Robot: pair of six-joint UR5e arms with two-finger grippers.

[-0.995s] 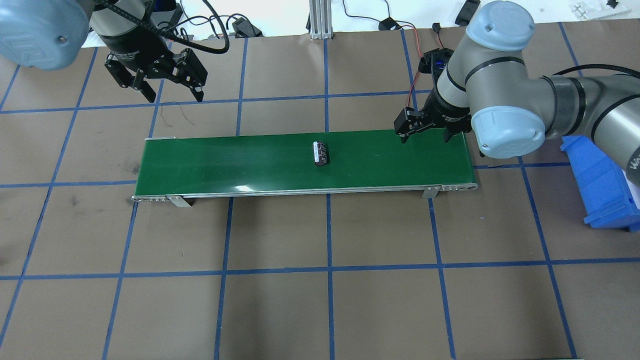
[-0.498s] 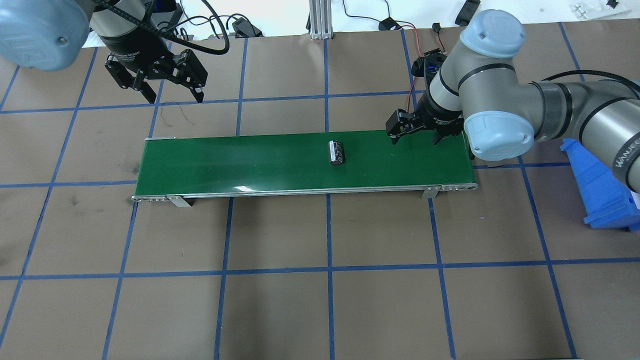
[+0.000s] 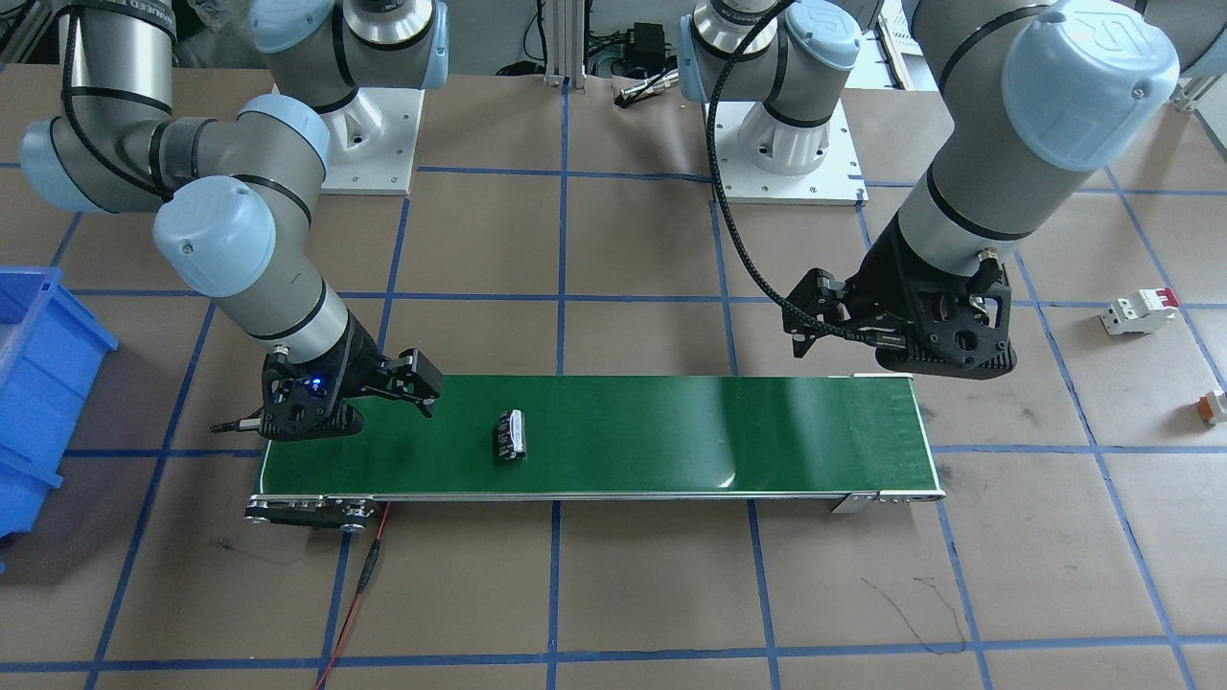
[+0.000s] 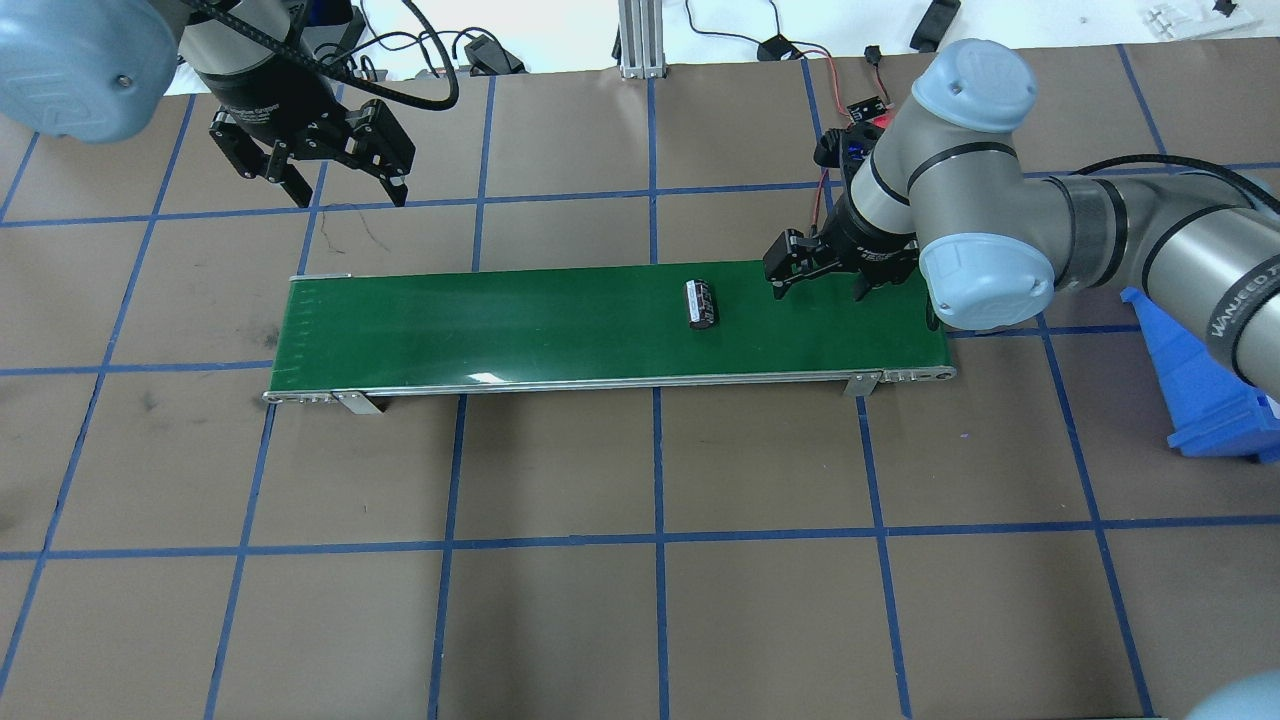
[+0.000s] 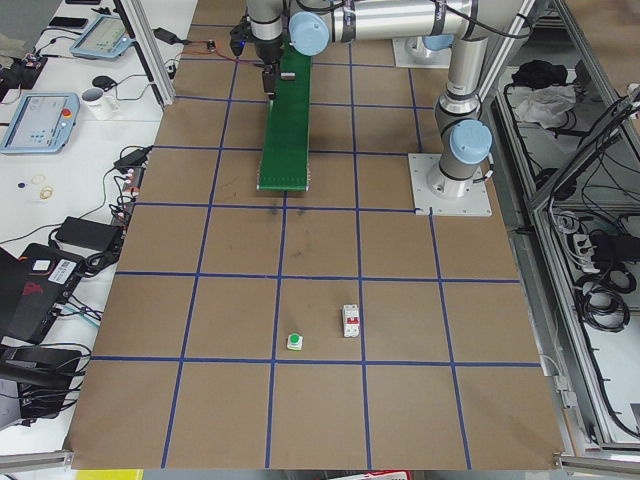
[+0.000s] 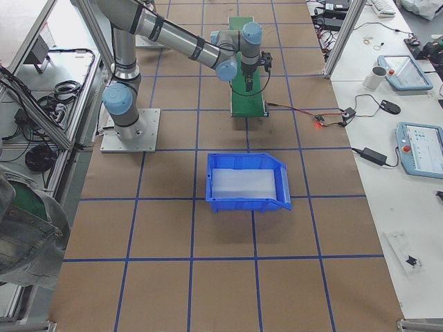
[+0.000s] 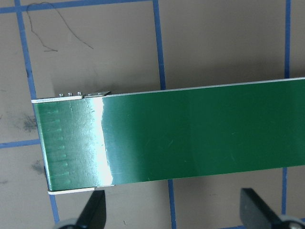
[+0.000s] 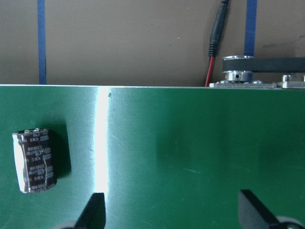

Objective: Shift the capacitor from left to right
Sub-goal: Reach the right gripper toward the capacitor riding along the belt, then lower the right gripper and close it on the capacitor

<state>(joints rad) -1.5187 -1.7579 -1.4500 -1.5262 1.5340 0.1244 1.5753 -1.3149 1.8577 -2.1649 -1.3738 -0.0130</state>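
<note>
The capacitor [image 4: 701, 304] is a small black cylinder with a silvery end, lying on its side on the green conveyor belt [image 4: 480, 330], right of the belt's middle. It also shows in the front view [image 3: 511, 435] and at the left edge of the right wrist view [image 8: 34, 161]. My right gripper [image 4: 824, 283] is open and empty, low over the belt's right end, a short way right of the capacitor. My left gripper [image 4: 347, 192] is open and empty, raised above the table behind the belt's left end.
A blue bin [image 4: 1205, 390] stands on the table beyond the belt's right end. A red-and-black cable [image 3: 359, 585] runs from the belt's motor end. In the front view a white block with a red switch [image 3: 1139, 310] and a small orange-and-white part [image 3: 1215, 406] lie beyond the belt's left end.
The capacitor has ridden the belt to the right. My right gripper has moved left over the belt toward it. My left gripper has stayed put.
</note>
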